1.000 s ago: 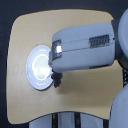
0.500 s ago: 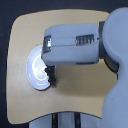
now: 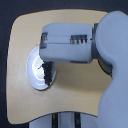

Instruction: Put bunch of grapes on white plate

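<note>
The white plate (image 3: 34, 70) lies on the left part of the tan table. My gripper (image 3: 45, 64) reaches in from the exterior view's right and hovers over the plate's right half, its fingers mostly hidden under the grey wrist housing. The bunch of grapes (image 3: 48, 75) hangs as a dark narrow cluster from the fingers, above the plate's right side near its rim. The gripper looks shut on the top of the bunch. Whether the grapes touch the plate cannot be told.
The tan table (image 3: 25, 30) has rounded corners and fills most of the view. My bulky grey forearm (image 3: 70, 45) and shoulder (image 3: 112, 65) cover the table's middle and right. A white and dark base (image 3: 65, 120) shows below the table's near edge.
The arm has swung toward the exterior view's left, bringing the gripper and the dark bunch from the plate's right edge to over the plate. The plate has stayed put.
</note>
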